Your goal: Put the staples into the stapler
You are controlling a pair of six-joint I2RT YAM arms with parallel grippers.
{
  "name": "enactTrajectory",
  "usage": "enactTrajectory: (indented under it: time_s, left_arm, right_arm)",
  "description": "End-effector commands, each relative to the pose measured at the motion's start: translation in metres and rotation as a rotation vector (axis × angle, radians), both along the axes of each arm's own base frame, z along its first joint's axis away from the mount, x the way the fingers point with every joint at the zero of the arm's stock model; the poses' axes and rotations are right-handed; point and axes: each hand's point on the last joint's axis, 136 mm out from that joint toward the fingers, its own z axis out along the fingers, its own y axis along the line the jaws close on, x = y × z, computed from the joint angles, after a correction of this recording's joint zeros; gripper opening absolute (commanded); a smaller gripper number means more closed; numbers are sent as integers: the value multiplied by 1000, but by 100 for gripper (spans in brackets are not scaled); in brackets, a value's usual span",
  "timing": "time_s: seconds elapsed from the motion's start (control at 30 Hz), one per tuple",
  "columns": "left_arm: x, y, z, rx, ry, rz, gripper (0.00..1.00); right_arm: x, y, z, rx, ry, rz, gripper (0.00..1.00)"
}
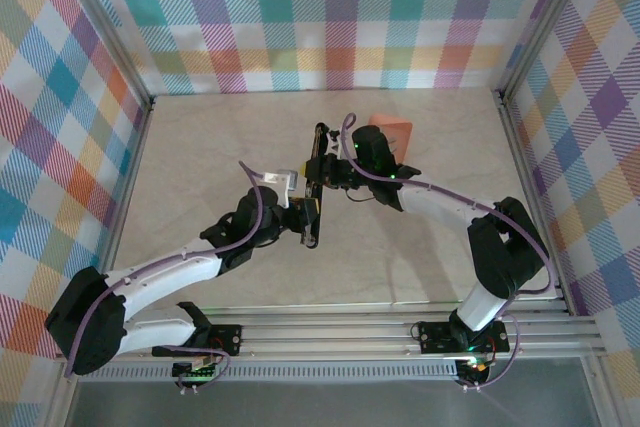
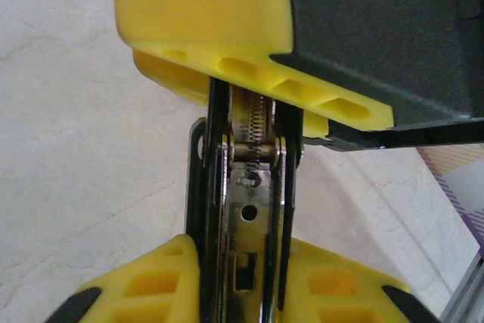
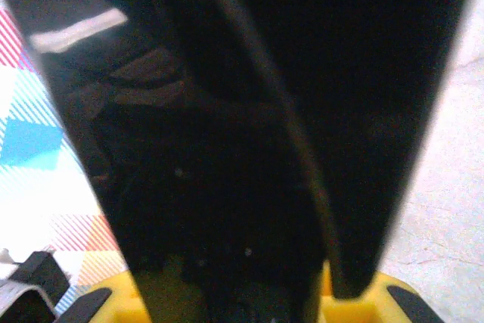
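The stapler (image 1: 312, 222) is held at the middle of the table (image 1: 200, 157). Its near end is clamped by the left gripper (image 1: 296, 195), and its far end is gripped tight by the right gripper (image 1: 336, 172). An orange box (image 1: 392, 130) is seen just behind.
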Motion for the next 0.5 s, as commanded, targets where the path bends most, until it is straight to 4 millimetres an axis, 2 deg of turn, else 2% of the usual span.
enactTrajectory:
  time_s: [0.0,0.03,0.1,0.13,0.2,0.33,0.47]
  left_arm:
    - [4,-4,21,-19,-23,-11,13]
    - [5,-2,20,-7,-13,-4,9]
    - [6,2,19,22,5,20,0]
    - [7,4,18,32,17,31,0]
    - [8,9,16,60,39,56,0]
    - [10,19,10,87,85,121,0]
    - [14,25,-11,143,167,181,0]
  right_arm:
    - [-12,4,31,64,-82,58,19]
    - [-12,3,30,58,-84,53,24]
    - [-8,-2,22,22,-74,19,44]
    - [-7,-5,18,0,-65,4,54]
    - [-4,-13,11,-46,-61,-38,67]
    - [-3,-30,2,-120,-58,-106,80]
    - [-7,-55,-14,-245,-26,-183,81]
